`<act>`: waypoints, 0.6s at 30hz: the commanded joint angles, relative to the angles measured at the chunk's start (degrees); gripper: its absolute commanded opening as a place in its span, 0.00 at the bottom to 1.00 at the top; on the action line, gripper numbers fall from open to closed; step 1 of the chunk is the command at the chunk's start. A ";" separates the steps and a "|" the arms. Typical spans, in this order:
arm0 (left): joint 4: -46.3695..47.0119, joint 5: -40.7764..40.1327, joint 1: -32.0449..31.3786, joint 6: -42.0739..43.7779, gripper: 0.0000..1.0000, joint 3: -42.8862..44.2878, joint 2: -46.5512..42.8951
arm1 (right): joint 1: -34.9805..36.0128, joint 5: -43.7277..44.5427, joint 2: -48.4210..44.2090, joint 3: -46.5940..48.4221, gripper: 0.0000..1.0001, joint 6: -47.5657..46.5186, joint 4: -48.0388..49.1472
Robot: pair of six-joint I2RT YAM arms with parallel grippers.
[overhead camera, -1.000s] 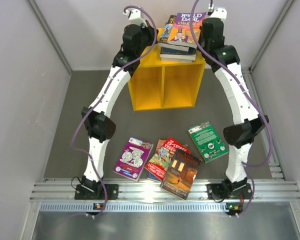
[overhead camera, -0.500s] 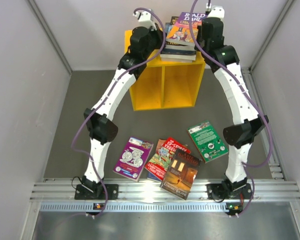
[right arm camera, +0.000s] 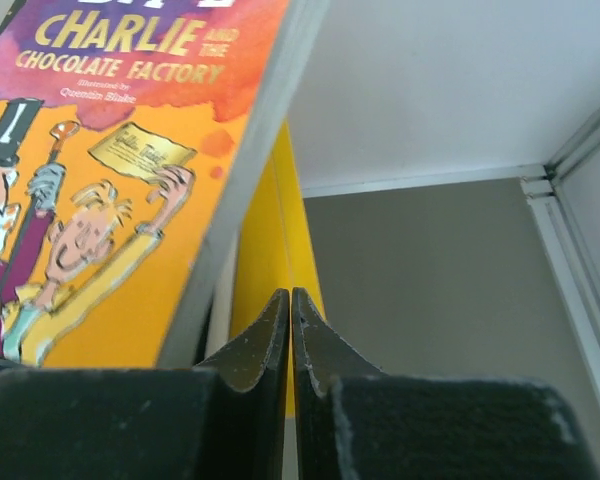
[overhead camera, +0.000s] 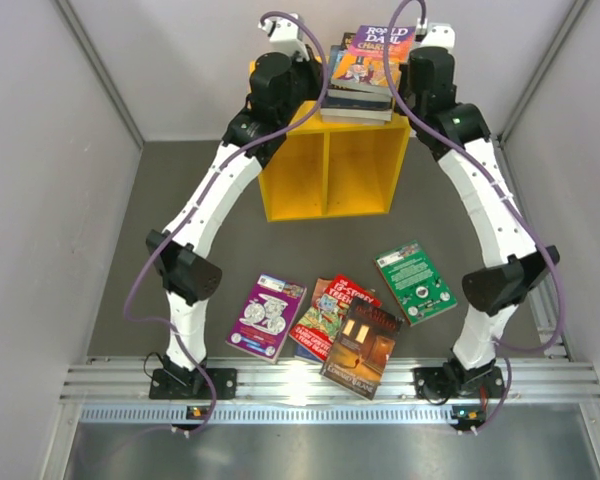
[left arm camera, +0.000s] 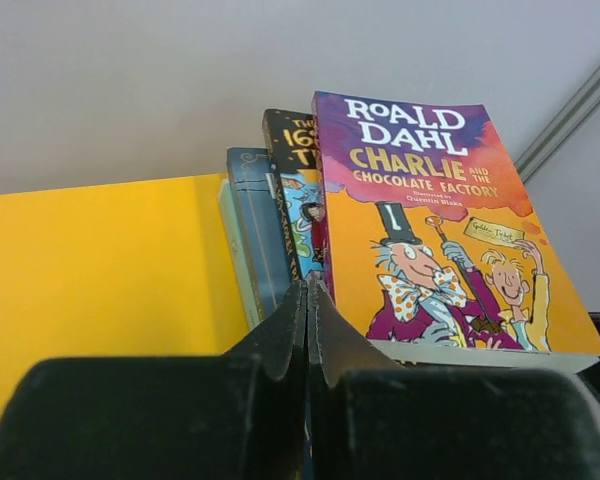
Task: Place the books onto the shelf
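Books (overhead camera: pixel 365 70) stacked on shelf (overhead camera: pixel 326 165) top | left jaws together | right jaws together (both flanking stack)

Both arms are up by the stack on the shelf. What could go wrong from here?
1. The stack of books on top of the shelf is staggered, and the shut left gripper and right gripper flank it closely; a nudge might slide the top book off.
2. On the table, the red book lies partly under the brown book; lifting one could drag the other.
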 commanded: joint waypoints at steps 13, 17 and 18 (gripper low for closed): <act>-0.73 -3.48 1.84 1.52 0.00 -12.13 -8.64 | 0.77 7.47 -31.11 -24.67 0.09 5.32 6.23; -2.23 -3.13 1.49 0.29 0.00 -11.95 -7.06 | 0.69 8.69 -35.17 -30.03 0.09 5.41 4.65; -2.58 -3.13 1.32 0.11 0.00 -11.87 -6.53 | 0.69 9.39 -35.96 -30.65 0.08 5.32 4.39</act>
